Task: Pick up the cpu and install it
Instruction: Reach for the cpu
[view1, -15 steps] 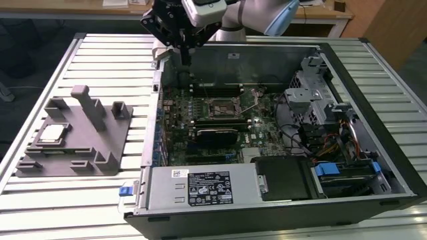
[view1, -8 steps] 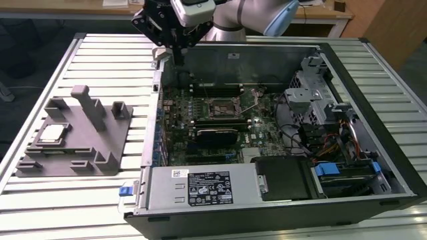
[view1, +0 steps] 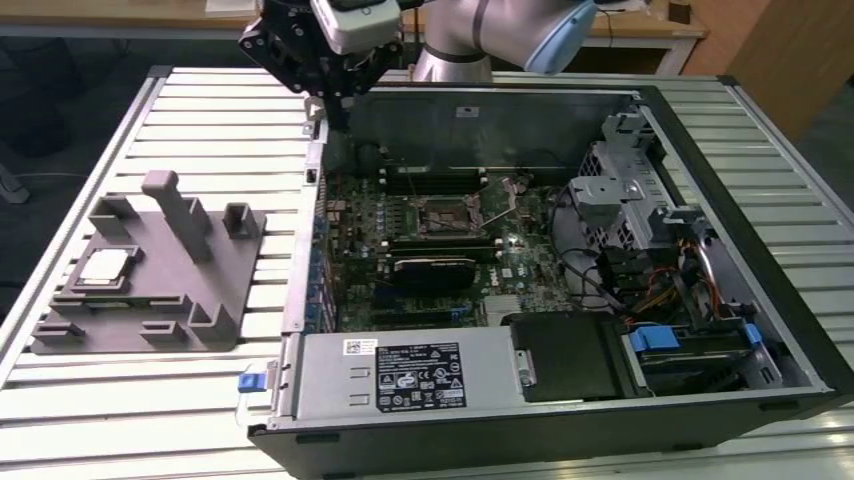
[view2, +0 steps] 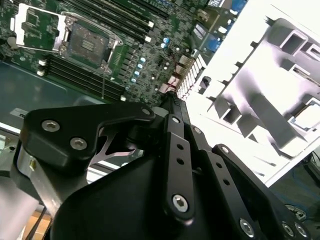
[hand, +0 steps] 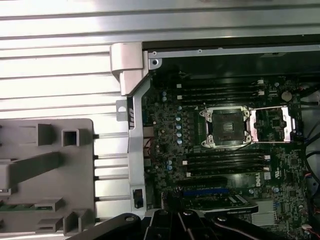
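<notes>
My gripper (view1: 334, 100) is black. The cpu (view1: 107, 266) is shiny silver, the fixture (view1: 180, 295) is grey, the board (view1: 400, 215) is green, the table (view1: 174, 110) has pale stripes

In the exterior view the arm (view1: 494, 30) ran out of the picture at twelve o'clock, and the computer case (view1: 747, 200) was clipped at six o'clock. In the second wrist view the gripper (view2: 169, 100) hid much of the case floor, and the cpu (view2: 308, 113) was washed out by glare. In the first wrist view the picture's edge cut off the grey fixture (hand: 45, 165).
</notes>
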